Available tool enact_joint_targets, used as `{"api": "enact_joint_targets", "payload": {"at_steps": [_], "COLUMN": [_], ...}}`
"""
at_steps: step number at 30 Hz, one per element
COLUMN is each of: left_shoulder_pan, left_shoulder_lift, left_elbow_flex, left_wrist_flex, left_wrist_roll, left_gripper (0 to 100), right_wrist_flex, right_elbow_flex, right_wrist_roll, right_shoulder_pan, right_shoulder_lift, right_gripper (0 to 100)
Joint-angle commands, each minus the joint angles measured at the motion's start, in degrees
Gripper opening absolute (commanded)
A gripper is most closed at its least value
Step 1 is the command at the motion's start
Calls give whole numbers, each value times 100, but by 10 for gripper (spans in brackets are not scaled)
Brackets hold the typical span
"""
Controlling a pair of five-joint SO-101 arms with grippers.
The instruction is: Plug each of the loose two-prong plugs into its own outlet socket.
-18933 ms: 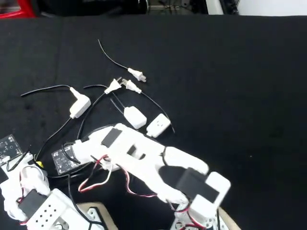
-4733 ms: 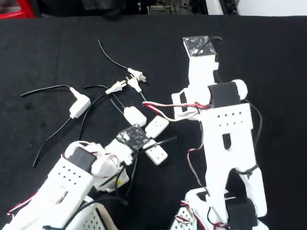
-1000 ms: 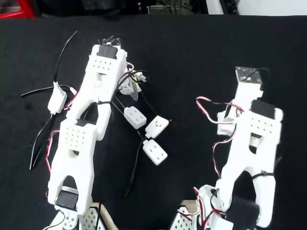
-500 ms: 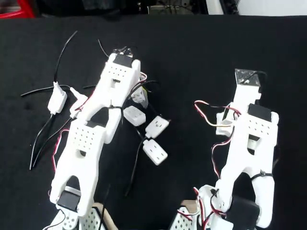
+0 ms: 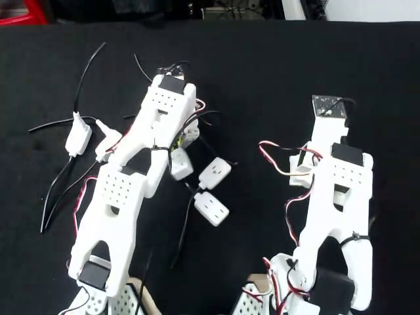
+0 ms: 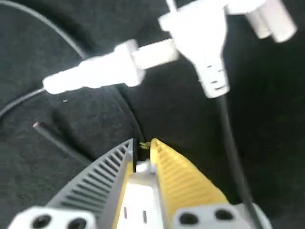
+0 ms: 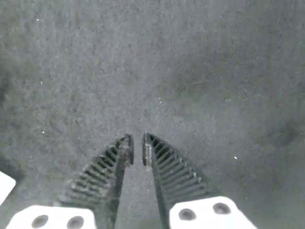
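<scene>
My left gripper (image 6: 141, 144) is shut on a white outlet socket (image 6: 138, 206), whose two slots show between the grey and yellow fingers. Just beyond its tips lie two white two-prong plugs on the black cloth, a long one (image 6: 95, 74) and a broader one (image 6: 206, 40), touching each other. From above, the left arm (image 5: 141, 157) reaches over the cable tangle, with the held socket (image 5: 179, 165) tilted under it. Two more sockets (image 5: 215, 172) (image 5: 211, 208) lie to its right. My right gripper (image 7: 136, 148) hangs shut and empty over bare cloth, its arm (image 5: 333, 184) at the right.
Two white plugs already in sockets with black cords lie left of the left arm. Thin black cables (image 5: 85, 69) trail over the far left of the black cloth (image 5: 262, 65). Both arm bases stand at the near edge.
The left arm has swung right and toward the sockets, and the nearest socket now sits tilted in its gripper. The right arm has swung well to the right.
</scene>
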Motion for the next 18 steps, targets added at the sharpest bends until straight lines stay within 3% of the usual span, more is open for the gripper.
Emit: {"api": "enact_joint_targets", "payload": {"at_steps": [1, 10, 13, 18], "left_shoulder_pan": [-66, -145, -127, -286], "left_shoulder_lift": [0, -387, -1116, -2963], "left_elbow_flex": [-444, -884, -435, 778], "left_wrist_flex": [475, 712, 712, 703], "left_wrist_roll": [-35, -1125, -1820, -1960], "left_gripper": [30, 30, 30, 30], "right_wrist_flex": [-97, -105, -105, -105], "right_elbow_flex": [-22, -40, -22, -13], "right_wrist_roll": [-114, -299, -484, -527], "right_shoulder_pan": [-97, -114, -290, -492], "right_shoulder_lift": [-22, -31, -31, -31], "right_gripper": [43, 43, 43, 43]}}
